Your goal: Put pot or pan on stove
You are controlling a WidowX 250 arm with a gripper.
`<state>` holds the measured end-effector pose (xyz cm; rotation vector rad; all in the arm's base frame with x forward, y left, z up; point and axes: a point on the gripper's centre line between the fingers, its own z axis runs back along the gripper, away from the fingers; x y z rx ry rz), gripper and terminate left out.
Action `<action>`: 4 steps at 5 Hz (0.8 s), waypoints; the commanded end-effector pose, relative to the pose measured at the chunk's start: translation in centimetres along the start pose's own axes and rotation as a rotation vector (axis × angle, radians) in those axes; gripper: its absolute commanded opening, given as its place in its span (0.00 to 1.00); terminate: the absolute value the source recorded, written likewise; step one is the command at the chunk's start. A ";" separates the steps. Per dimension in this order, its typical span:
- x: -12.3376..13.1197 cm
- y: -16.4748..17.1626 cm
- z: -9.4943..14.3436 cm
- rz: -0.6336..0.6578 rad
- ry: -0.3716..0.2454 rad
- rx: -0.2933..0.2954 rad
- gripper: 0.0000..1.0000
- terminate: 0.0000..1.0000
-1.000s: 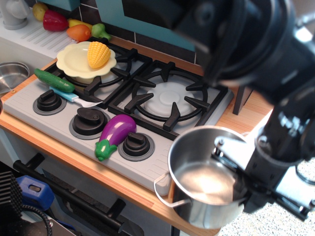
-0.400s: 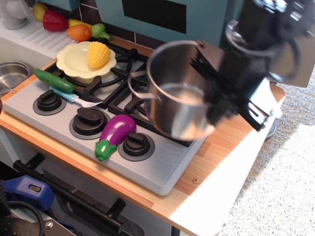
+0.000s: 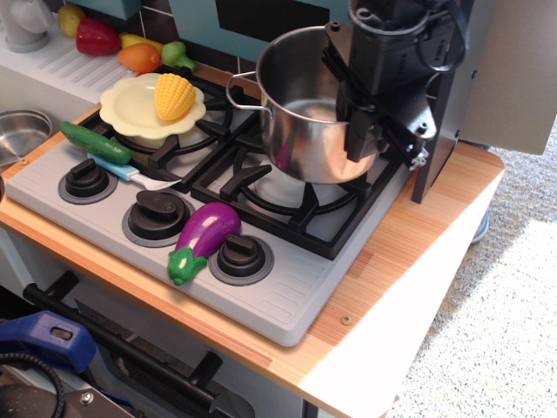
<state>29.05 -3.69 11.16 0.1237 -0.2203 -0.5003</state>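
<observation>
The shiny steel pot (image 3: 296, 113) hangs tilted over the right burner grate (image 3: 300, 187) of the grey toy stove (image 3: 261, 279); whether its base touches the grate I cannot tell. One wire loop handle points left. My black gripper (image 3: 352, 122) is shut on the pot's right rim, with the arm rising behind it. The left burner is covered by a pale yellow scalloped plate (image 3: 139, 109) holding a toy corn cob (image 3: 174, 94).
A purple toy eggplant (image 3: 204, 235) lies between the knobs at the stove's front. A green cucumber (image 3: 94, 142) and a blue-handled utensil (image 3: 130, 172) lie at the left. A shallow steel bowl (image 3: 22, 131) sits far left. Toy vegetables (image 3: 130, 48) lie at the back left.
The gripper carried the pot from over the counter's front right corner up and back left, and now holds it over the right burner.
</observation>
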 end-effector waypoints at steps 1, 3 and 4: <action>-0.5 2.2 -1.3 -0.014 -0.064 -0.042 0.00 0.00; -1.3 2.7 -3.0 -0.019 -0.093 -0.091 1.00 0.00; -1.3 2.7 -3.0 -0.019 -0.093 -0.091 1.00 1.00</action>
